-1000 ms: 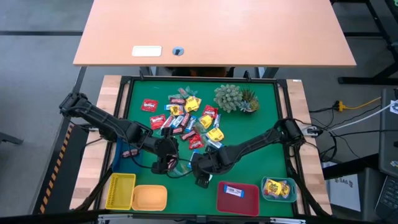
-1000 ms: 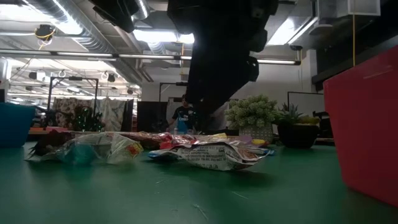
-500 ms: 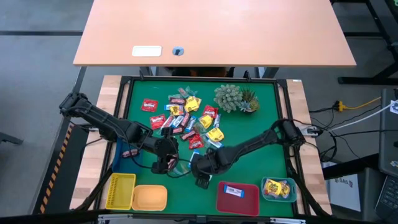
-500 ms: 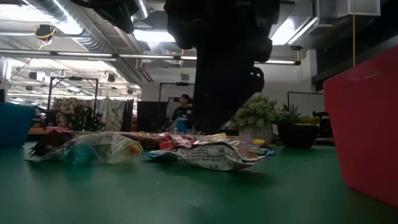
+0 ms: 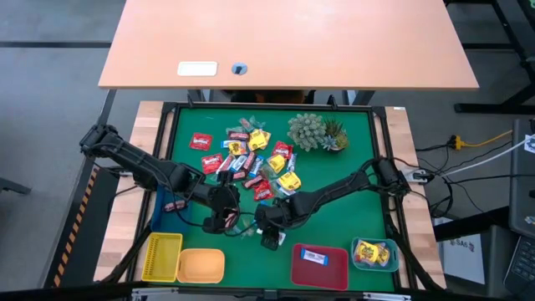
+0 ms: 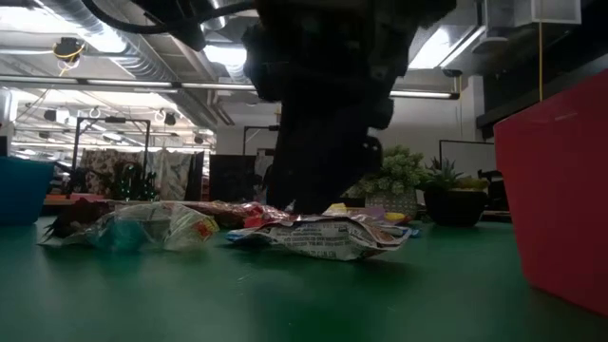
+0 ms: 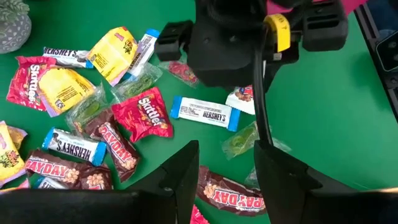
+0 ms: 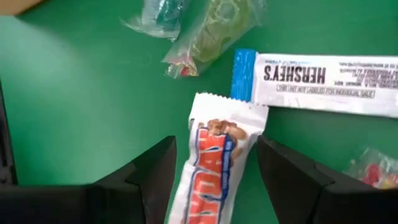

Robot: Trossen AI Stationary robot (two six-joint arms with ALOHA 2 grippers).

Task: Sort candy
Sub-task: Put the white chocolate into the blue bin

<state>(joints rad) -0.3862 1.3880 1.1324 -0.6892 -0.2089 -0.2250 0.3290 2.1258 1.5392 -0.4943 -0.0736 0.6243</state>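
Hovering my open, empty right gripper [image 8: 214,163] over a white-and-orange wrapped candy bar [image 8: 213,155] lying on the green mat [image 8: 74,99] between the fingers; next I must descend and close.

Glossy crinkly plastic wrappers on the candy [image 7: 142,112], matt green felt-like mat [image 8: 74,99], smooth pale wood tabletop [image 5: 288,42] behind.

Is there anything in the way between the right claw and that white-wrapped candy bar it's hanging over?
Nothing visible. The right gripper is open with the white-wrapped bar lying straight between its fingers on bare green mat. The Hershey's bar and a clear-wrapped candy lie just beyond its far end.
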